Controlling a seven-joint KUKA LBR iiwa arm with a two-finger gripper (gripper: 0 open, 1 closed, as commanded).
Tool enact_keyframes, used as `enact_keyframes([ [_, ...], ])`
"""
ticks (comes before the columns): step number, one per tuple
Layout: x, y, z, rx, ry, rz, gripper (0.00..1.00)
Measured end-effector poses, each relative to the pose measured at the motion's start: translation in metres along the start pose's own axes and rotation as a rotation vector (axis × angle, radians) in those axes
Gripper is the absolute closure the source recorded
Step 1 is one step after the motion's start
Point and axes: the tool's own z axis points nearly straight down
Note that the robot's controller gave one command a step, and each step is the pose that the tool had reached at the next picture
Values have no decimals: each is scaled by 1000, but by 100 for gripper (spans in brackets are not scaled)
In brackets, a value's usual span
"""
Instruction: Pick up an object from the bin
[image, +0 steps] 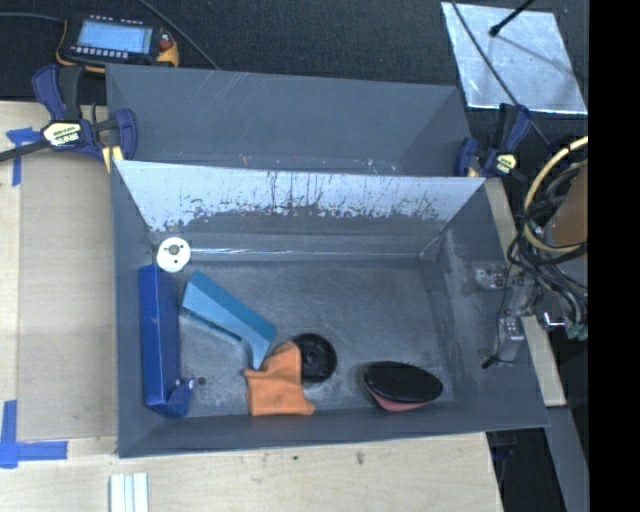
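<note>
Over the sloping right wall of the grey metal bin (300, 120), the hand (503, 335) hangs at the end of the arm, closer to the rim than to the floor, with a tangle of cables behind it. Whether it is open or closed cannot be told from this angle.

Nearest to it on the bin floor, near the front right corner, lies a black oval thing (402, 383) with a red edge along its underside. Left of that, by the front wall, a black round knob (316, 357) touches a crumpled orange cloth (277, 385). A light blue L-shaped block (225, 315) runs from the cloth's top toward the back left. A long dark blue box (160, 335) lies along the left wall, and a small white disc (173, 254) sits just beyond its far end.

Behind the bin's back left corner, a handheld device (110, 37) shows a lit blue display. Its writing is too small to read, and no label on the things in the bin is legible.
</note>
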Motion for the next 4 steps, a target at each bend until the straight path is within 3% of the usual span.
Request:
enact_keyframes([
  [1,-2,1,-4,2,-8,-4,0],
  [2,-9,24,46,4,-15,-9,0],
  [3,7,45,89,1,-8,63,0],
  [4,6,50,98,1,-7,67,0],
])
